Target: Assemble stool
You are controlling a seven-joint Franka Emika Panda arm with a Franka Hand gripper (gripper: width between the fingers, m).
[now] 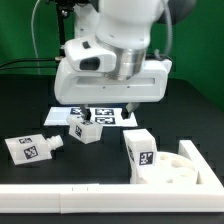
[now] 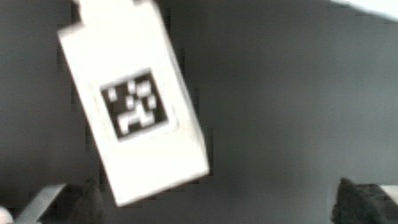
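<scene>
The stool's round white seat (image 1: 178, 170) lies at the exterior view's right, sockets up. One tagged white leg (image 1: 140, 152) stands upright at its near-left edge. A second leg (image 1: 84, 126) lies in the middle and a third (image 1: 30, 149) lies at the left. My gripper (image 1: 118, 104) hangs over the middle of the table, just above the middle leg. In the wrist view a tagged leg (image 2: 135, 100) lies tilted below my gripper (image 2: 217, 205). Its end is close to one dark fingertip (image 2: 71, 202) and far from the other. The jaws stand wide apart, holding nothing.
The marker board (image 1: 100, 114) lies flat behind the gripper. A long white border rail (image 1: 90, 196) runs along the front of the black table, and the seat sits against it. Green backdrop behind.
</scene>
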